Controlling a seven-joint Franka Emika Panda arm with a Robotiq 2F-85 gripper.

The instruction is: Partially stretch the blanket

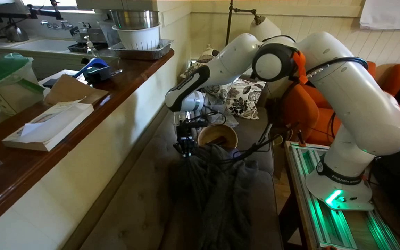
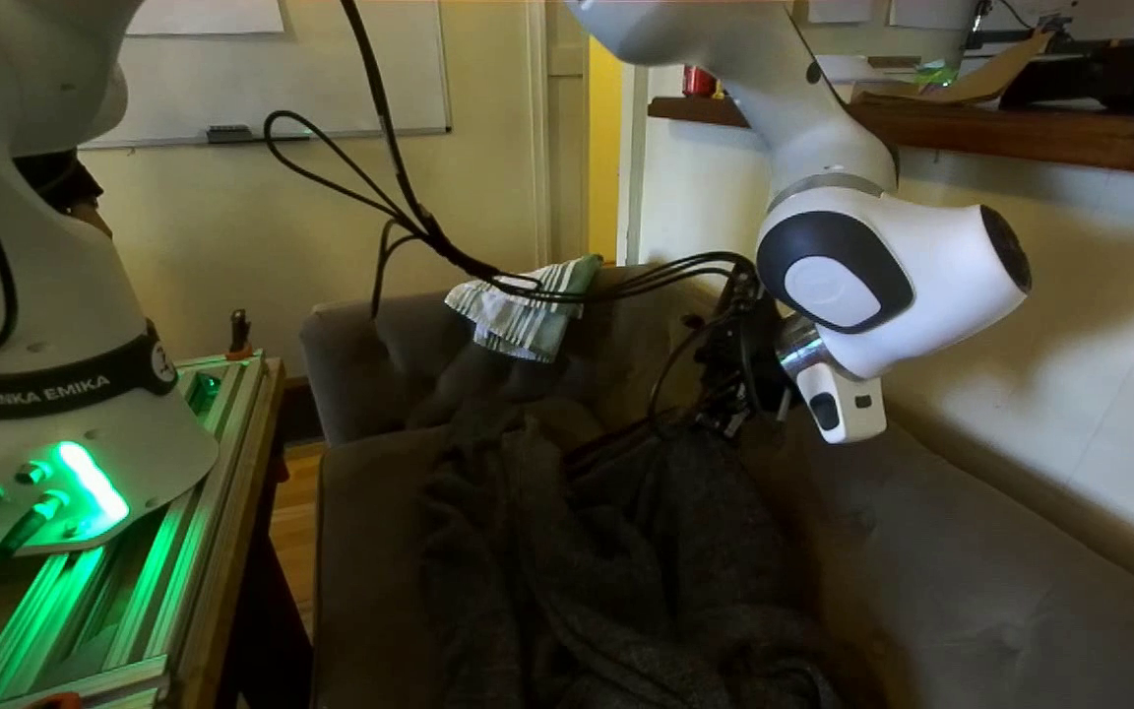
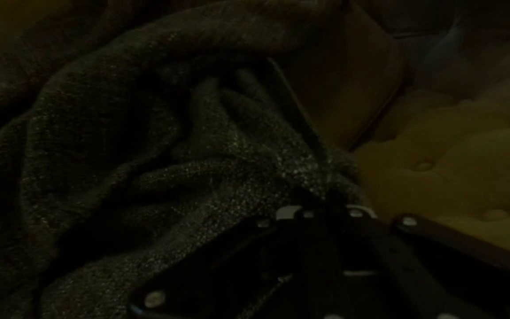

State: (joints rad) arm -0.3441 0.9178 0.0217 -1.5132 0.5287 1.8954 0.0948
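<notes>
Wrist view: our gripper [image 3: 321, 199] pinches the blanket [image 3: 179, 173].
Towel [image 2: 528, 330]: only in an exterior view, gripper's ten o'clock.

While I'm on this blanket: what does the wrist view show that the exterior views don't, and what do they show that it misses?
Only the wrist view shows, close up though dark, the jaws of the gripper closed on the blanket, folds converging there.

Only the exterior views, between them, show the robot base, a round bowl, a patterned pillow and a striped cloth.

Shared: gripper, wrinkled blanket and parts of the tufted couch.
</notes>
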